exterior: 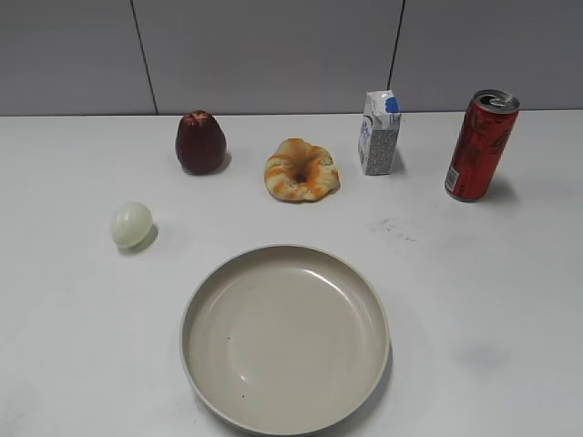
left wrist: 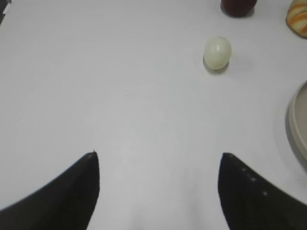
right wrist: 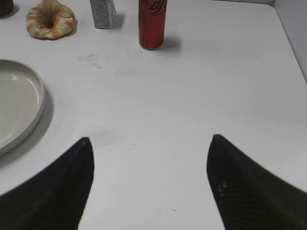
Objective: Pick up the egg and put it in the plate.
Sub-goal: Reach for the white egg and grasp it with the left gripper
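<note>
The pale cream egg (exterior: pixel 131 224) lies on the white table at the left, clear of everything. It also shows in the left wrist view (left wrist: pixel 217 52), ahead and to the right of my open, empty left gripper (left wrist: pixel 158 154). The beige plate (exterior: pixel 202 309) sits empty at the front centre. Its rim shows at the right edge of the left wrist view (left wrist: pixel 296 125) and at the left of the right wrist view (right wrist: pixel 37 103). My right gripper (right wrist: pixel 149 138) is open and empty over bare table right of the plate. Neither gripper shows in the exterior view.
Along the back stand a dark red apple (exterior: pixel 200 142), a swirled bread roll (exterior: pixel 301 170), a small milk carton (exterior: pixel 380 133) and a red can (exterior: pixel 481 145). The table's right edge shows in the right wrist view (right wrist: pixel 289 36).
</note>
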